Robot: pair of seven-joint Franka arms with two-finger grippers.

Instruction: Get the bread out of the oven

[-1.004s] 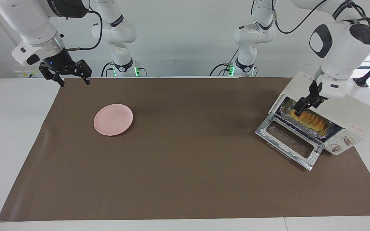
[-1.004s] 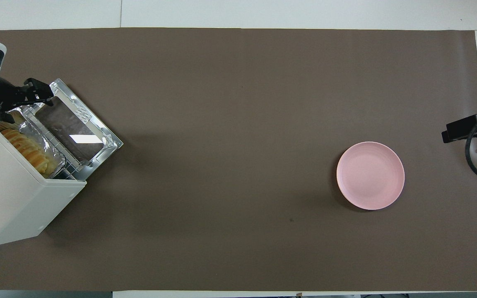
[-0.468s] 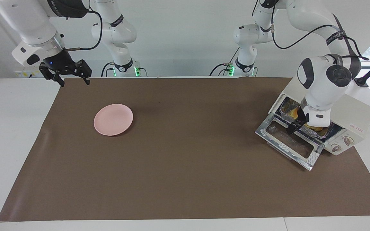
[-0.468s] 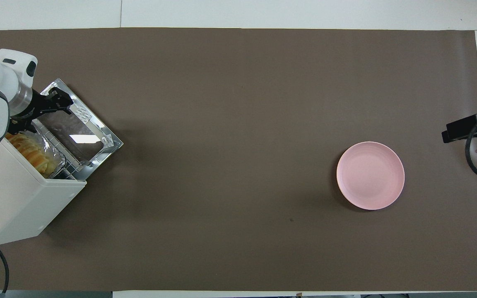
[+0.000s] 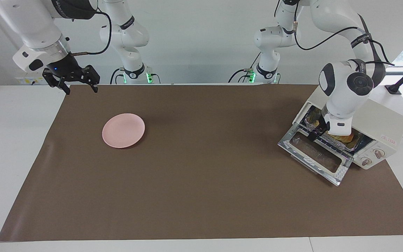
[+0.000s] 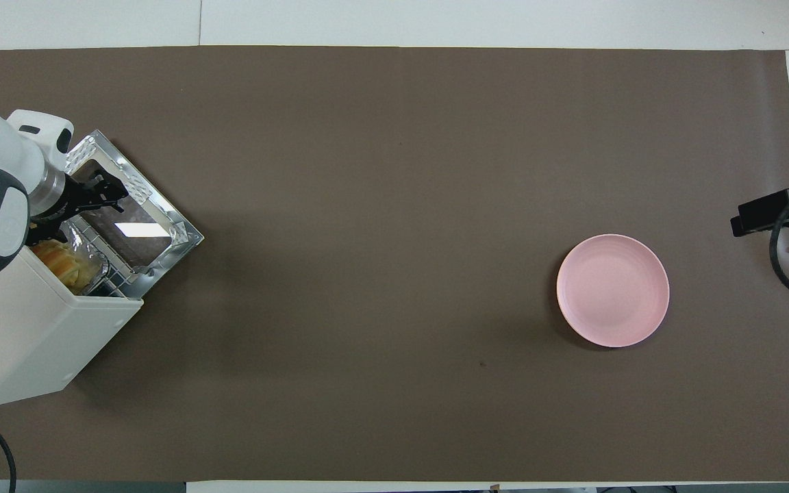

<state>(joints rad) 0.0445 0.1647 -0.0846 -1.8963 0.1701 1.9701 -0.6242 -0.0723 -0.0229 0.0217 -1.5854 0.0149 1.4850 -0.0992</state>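
- The oven (image 5: pixel 373 122) stands at the left arm's end of the tabletop (image 5: pixel 201 196), and its door (image 5: pixel 315 155) is already folded down flat, so the opening step looks done.
- The bread (image 6: pixel 66 266) is not out yet. It lies in a foil tray (image 6: pixel 90 257) on the rack in the mouth of the oven, and the left arm hides most of it in both views.
- The left gripper (image 5: pixel 316 133) hangs low over the front edge of the tray, just above the hinge side of the door. Its fingers are spread apart and hold nothing. I cannot tell if a fingertip touches the foil.
- The right gripper (image 5: pixel 78 82) waits in the air over the edge of the brown mat at the right arm's end, also released and without any load.
- A pink plate (image 5: pixel 123 130) lies bare on the mat, well apart from the oven. It may be the place for the bread.
- What is left, in my judgement: to grasp the bread, lift it clear of the tray and the oven, and put it down outside.
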